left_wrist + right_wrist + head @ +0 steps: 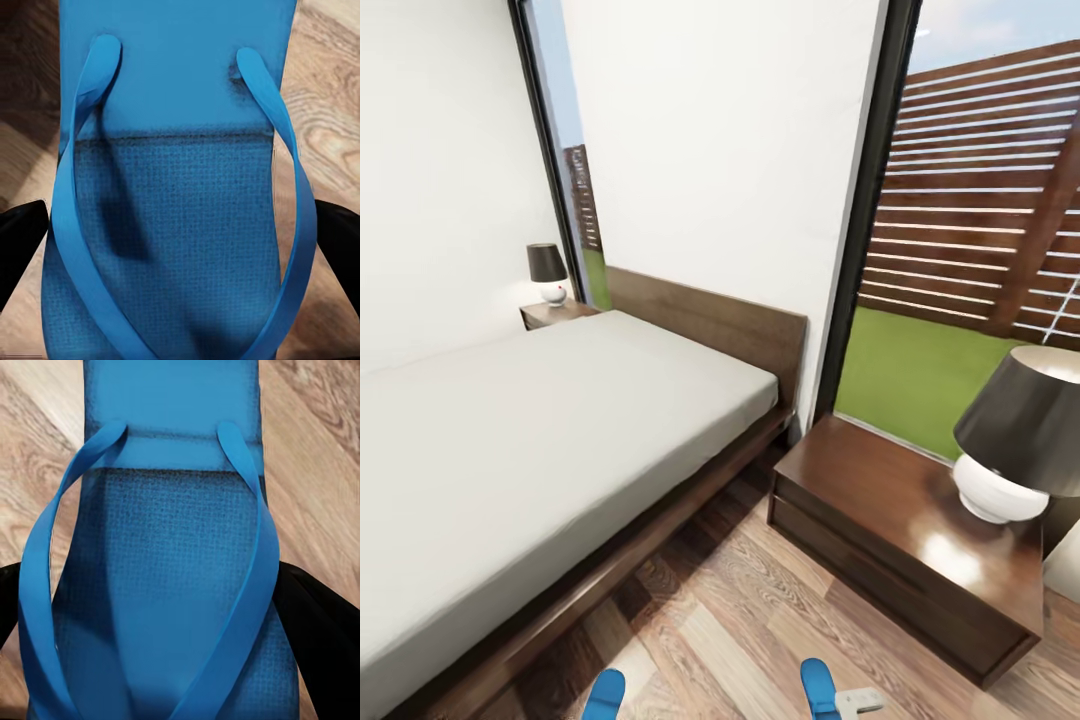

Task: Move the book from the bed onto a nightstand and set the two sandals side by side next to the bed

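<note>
Beside bed (540, 420), nightstand (900, 520) with lamp (1015, 440)

My head camera looks forward and down across the bed (540, 420) toward the headboard wall, the near nightstand (900, 520) at lower right of the frame. Each of my wrist cameras looks straight down, very close, onto a blue sandal (176, 202) (172, 577) over plank floor (730, 620). Both sandals' tips also show at the head view's bottom edge.

Left gripper (180, 247): black fingers astride a sandal (176, 187) | Right gripper (161, 607): fingers flanking the other sandal (172, 585)
</note>
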Robot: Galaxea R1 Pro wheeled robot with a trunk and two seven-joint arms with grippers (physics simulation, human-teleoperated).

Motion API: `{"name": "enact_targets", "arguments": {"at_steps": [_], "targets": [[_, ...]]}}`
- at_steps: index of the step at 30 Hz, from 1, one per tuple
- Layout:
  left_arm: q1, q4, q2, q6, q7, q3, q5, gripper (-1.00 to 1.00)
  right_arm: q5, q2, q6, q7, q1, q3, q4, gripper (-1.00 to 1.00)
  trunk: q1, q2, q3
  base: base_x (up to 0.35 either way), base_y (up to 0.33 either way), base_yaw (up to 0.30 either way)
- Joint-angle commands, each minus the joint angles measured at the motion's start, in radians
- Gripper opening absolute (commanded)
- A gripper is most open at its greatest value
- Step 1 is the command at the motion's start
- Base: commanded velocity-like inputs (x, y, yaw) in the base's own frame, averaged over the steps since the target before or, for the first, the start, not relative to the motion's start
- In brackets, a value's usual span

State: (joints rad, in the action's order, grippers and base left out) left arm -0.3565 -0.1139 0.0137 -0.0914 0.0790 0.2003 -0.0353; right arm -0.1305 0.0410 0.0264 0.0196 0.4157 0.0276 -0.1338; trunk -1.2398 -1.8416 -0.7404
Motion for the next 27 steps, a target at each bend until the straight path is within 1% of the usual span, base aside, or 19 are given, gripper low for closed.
{"name": "enact_targets", "arguments": {"at_steps": [1,27], "targets": [[-0.001,0.002,0.0,-0.004,0.005,0.008,-0.004,-1.0,-0.01,0.0,0.003,0.002,0.0,0.003,-0.001,-1.0,0.0,0.0,-0.001,0.0,0.0,0.228],[-0.001,0.001,0.0,-0.004,0.005,0.008,-0.004,-1.0,-0.011,0.0,0.003,0.002,0.0,0.003,-0.001,-1.0,0.0,0.0,-0.001,0.002,0.0,0.282]]}}
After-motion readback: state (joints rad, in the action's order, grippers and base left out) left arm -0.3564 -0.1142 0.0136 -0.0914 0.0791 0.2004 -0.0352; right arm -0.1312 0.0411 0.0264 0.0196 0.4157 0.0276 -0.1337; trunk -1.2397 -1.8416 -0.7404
